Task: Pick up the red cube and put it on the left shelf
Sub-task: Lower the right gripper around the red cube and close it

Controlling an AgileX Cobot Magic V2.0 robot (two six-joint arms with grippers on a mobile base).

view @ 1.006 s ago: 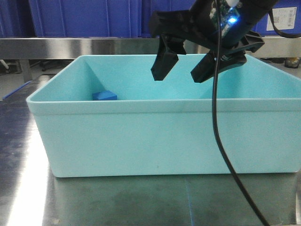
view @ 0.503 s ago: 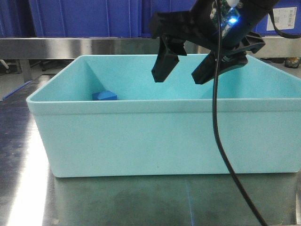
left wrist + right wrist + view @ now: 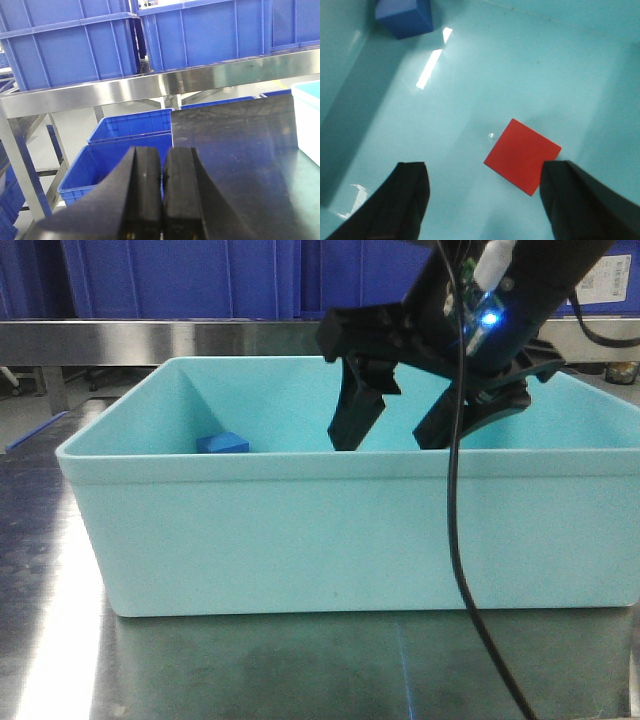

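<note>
While the shelf (image 3: 150,340) with blue crates (image 3: 180,275) is standing behind the teal bin (image 3: 300,530), the right gripper (image 3: 388,440) is hanging spread wide inside it, the left gripper (image 3: 162,200) is sitting pressed together, and the red cube (image 3: 522,155) is lying on the bin floor below the spread fingers (image 3: 410,200).

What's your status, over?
Right gripper open inside teal bin, over red cube. Left gripper shut, empty. Blue cube off in the corner, nothing blocking.
</note>
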